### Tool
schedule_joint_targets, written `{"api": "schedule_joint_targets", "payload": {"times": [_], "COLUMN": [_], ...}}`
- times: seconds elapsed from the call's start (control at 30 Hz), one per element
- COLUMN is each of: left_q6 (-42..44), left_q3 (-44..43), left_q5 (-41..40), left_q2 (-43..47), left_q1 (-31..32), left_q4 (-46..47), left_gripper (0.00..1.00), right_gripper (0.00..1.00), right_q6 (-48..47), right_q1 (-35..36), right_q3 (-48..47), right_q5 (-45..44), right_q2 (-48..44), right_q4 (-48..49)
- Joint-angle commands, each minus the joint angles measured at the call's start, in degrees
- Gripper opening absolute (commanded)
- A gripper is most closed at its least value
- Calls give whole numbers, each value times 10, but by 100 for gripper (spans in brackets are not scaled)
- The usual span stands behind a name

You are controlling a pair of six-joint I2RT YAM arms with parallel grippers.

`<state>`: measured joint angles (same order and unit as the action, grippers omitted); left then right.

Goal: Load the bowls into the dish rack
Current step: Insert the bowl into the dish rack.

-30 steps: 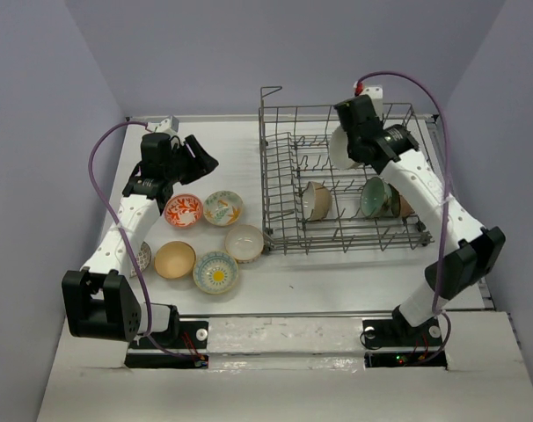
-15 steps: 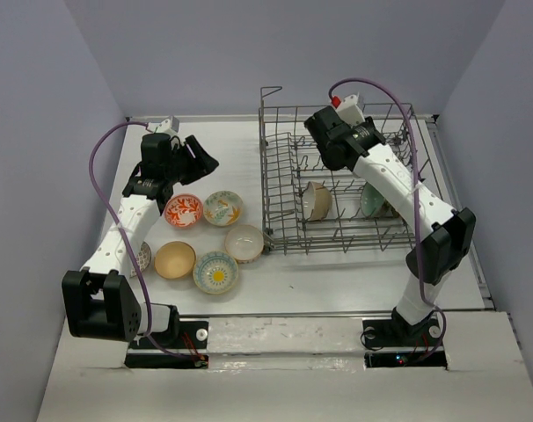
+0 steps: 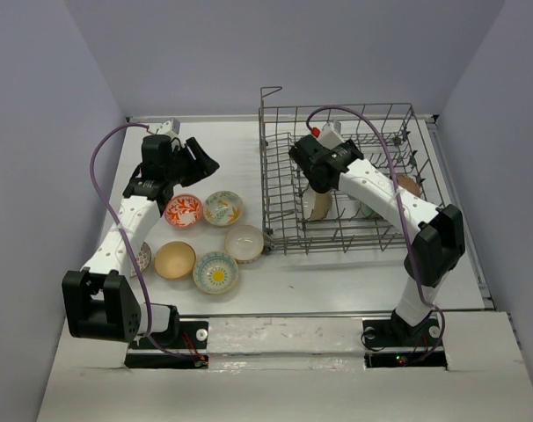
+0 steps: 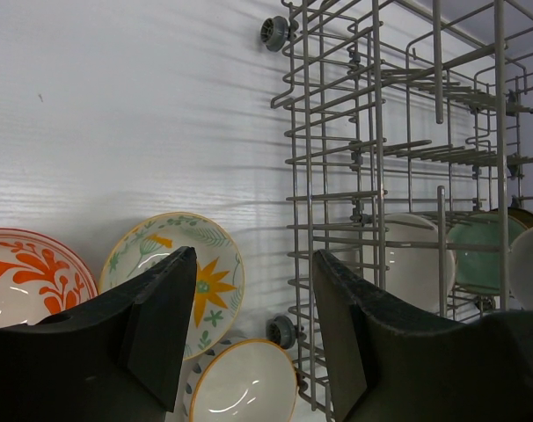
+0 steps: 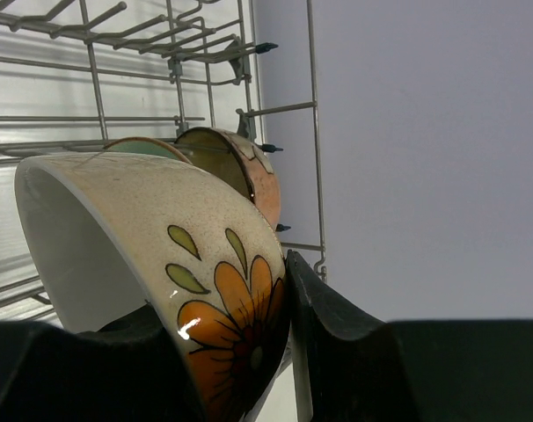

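Observation:
My right gripper (image 5: 240, 352) is shut on the wall of a cream bowl with an orange flower (image 5: 161, 255), held on edge inside the dish rack (image 3: 346, 176). From above, that gripper (image 3: 312, 176) is near the middle of the rack, over a cream bowl (image 3: 318, 206) standing between the tines. Behind the held bowl stand a teal bowl (image 5: 135, 148) and a brown bowl (image 5: 240, 171). My left gripper (image 3: 198, 158) hangs open and empty above the table. Below it lie a red-orange bowl (image 3: 183, 210) and a floral bowl (image 3: 222, 207).
On the table also lie a white bowl (image 3: 244, 242), a tan bowl (image 3: 174, 259) and a blue-rimmed bowl (image 3: 215, 271). Another small bowl (image 3: 144, 257) is half hidden by the left arm. The rack's tall left wall (image 4: 372, 176) stands right of the left fingers (image 4: 152, 325).
The right arm has turned its wrist and come down a little in the rack, carrying the cream bowl. The left arm has not moved.

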<state>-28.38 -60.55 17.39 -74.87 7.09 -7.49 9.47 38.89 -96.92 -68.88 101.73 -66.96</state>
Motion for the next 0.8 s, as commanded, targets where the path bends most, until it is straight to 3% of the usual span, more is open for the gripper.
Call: {"api": "schedule_joint_targets", "payload": {"times": [0.0,0.77], "left_q6": [5,6], "left_q3": [2,6], "left_q5": [8,20], "left_q2": [19,21], "left_q1": [4,4], "left_q4": [21,24], "left_gripper": [64,64], "right_gripper": [1,1], "right_q6": [-5,27], "right_q1": [2,-22], "right_q3": [13,3], "right_q5": [-28,-27], "right_q2": [-12,37], "right_q4": [21,2]}}
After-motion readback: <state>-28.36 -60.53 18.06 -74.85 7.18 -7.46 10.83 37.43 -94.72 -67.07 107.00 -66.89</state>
